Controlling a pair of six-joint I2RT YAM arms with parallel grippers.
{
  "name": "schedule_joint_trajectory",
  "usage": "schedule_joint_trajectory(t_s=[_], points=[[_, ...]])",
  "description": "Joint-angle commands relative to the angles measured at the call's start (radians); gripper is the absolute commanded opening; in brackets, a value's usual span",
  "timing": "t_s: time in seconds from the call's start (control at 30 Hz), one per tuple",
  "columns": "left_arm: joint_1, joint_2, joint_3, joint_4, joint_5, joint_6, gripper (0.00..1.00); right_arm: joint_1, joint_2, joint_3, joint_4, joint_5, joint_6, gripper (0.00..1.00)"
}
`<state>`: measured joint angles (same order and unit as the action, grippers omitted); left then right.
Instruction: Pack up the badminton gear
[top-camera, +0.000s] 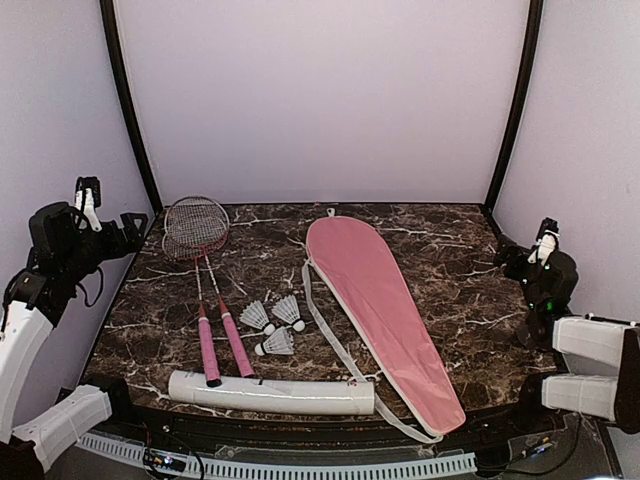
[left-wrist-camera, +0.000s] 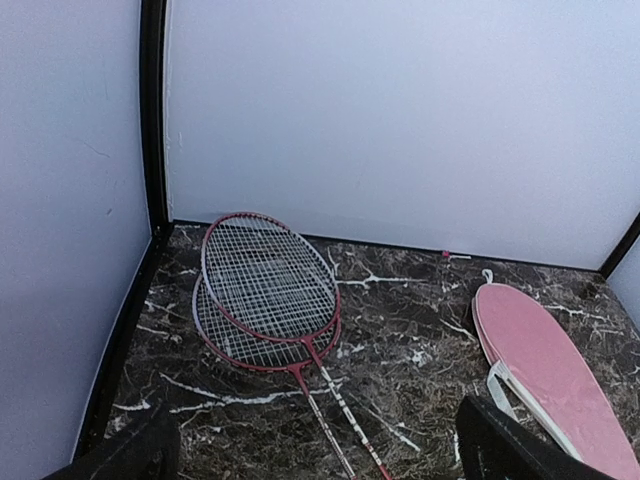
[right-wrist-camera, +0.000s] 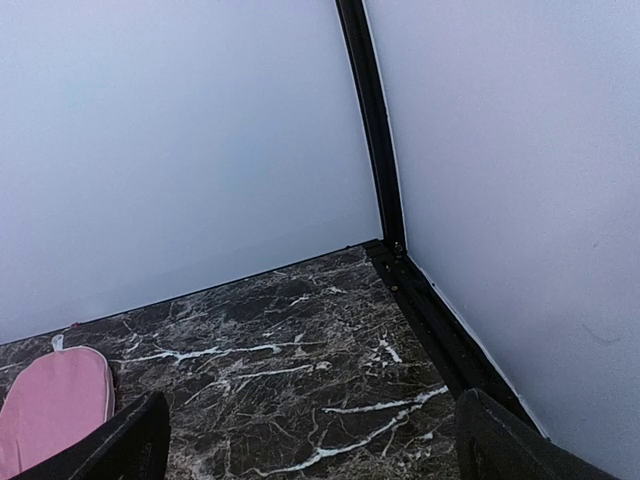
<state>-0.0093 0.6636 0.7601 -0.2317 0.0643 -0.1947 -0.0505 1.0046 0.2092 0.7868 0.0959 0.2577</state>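
Two red-framed rackets (top-camera: 196, 226) with pink handles (top-camera: 208, 350) lie side by side at the left, heads overlapping at the back. Three white shuttlecocks (top-camera: 275, 324) sit right of the handles. A long white tube (top-camera: 270, 395) lies along the front edge. The pink racket-shaped bag (top-camera: 380, 310) lies diagonally in the middle. My left gripper (top-camera: 110, 215) is open and empty, raised left of the racket heads (left-wrist-camera: 265, 290). Its view also shows the bag's top (left-wrist-camera: 545, 365). My right gripper (top-camera: 525, 250) is open and empty at the right edge, above bare table; the bag's tip (right-wrist-camera: 50, 405) shows at its left.
The dark marble table (top-camera: 450, 250) is enclosed by pale walls with black corner posts (top-camera: 510, 110). The bag's white strap (top-camera: 335, 345) trails along its left side toward the tube. The right wrist view shows the back right corner (right-wrist-camera: 385, 245).
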Motion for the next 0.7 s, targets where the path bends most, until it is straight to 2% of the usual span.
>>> schedule_joint_trajectory(t_s=[0.0,0.33,0.37,0.43,0.5,0.6,0.67], points=[[-0.001,0.003,-0.055,-0.029,0.039,0.03,0.99,-0.001,-0.021,-0.011,0.023,0.03,0.017,0.99],[-0.001,0.002,-0.084,-0.043,0.104,0.105,0.99,-0.001,-0.017,0.003,-0.007,0.061,0.012,0.99],[-0.001,0.015,-0.079,-0.052,0.127,0.112,0.99,-0.001,-0.017,0.004,-0.012,0.065,0.009,0.99],[-0.02,0.046,-0.071,-0.055,0.277,0.137,0.95,-0.001,-0.018,0.004,-0.014,0.071,0.006,0.99],[-0.092,0.081,-0.07,-0.029,0.377,0.181,0.93,0.0,-0.02,0.005,-0.012,0.065,0.01,1.0],[-0.27,0.145,-0.046,-0.054,0.408,0.268,0.93,0.0,-0.016,0.007,-0.01,0.046,0.013,0.99],[-0.381,0.194,-0.029,-0.066,0.488,0.313,0.93,-0.001,-0.01,0.01,-0.009,0.043,0.01,0.99]])
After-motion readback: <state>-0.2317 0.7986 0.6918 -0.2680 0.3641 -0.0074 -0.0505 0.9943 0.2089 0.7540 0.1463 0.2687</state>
